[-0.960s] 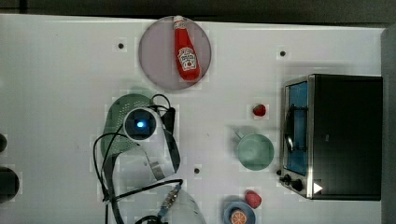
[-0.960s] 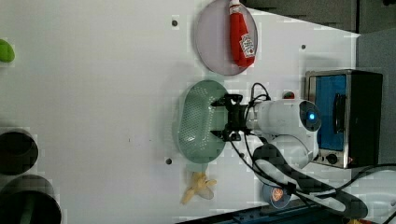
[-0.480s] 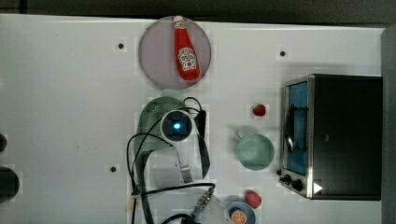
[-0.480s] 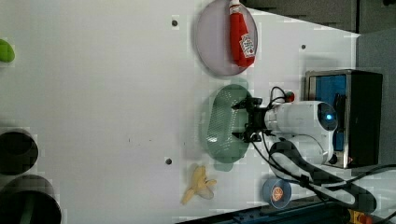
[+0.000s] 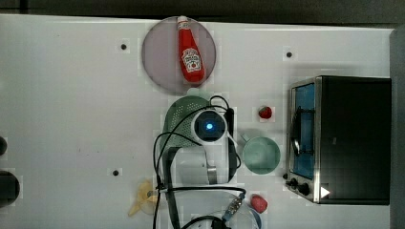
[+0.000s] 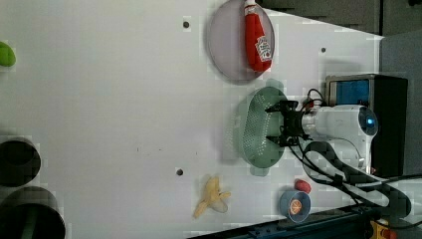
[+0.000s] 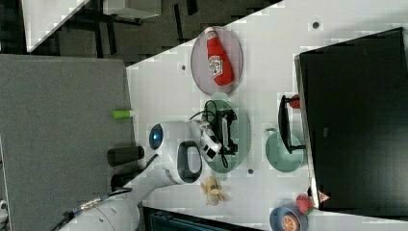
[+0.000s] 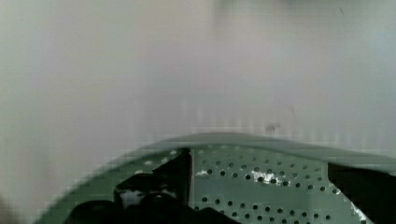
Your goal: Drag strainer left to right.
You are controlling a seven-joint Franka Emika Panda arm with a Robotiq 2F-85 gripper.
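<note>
A: Going across the top view from its left, what sits around the strainer (image 5: pixel 180 113)?

B: A banana peel (image 5: pixel 141 198) lies near the desk's (image 5: pixel 62 100) lower edge, a grey plate (image 5: pixel 160 57) carrying a ketchup bottle (image 5: pixel 190 51) sits just above the strainer, and the strainer itself is mid-desk under the arm. On the top view's right come a small red fruit (image 5: pixel 265 112), a round green cup (image 5: pixel 261 155) and the toaster oven (image 5: pixel 339 138).

A: Anything close on its right side?

B: The cup stands near, apart from the strainer's rim.

A: And the end effector (image 6: pixel 279 124)?

B: The left view shows its fingers spread wide inside the bowl, clamping nothing. The top view hides them under the wrist. The wrist view shows the perforated wall (image 8: pixel 261 182) between the dark fingers (image 8: pixel 159 186).
</note>
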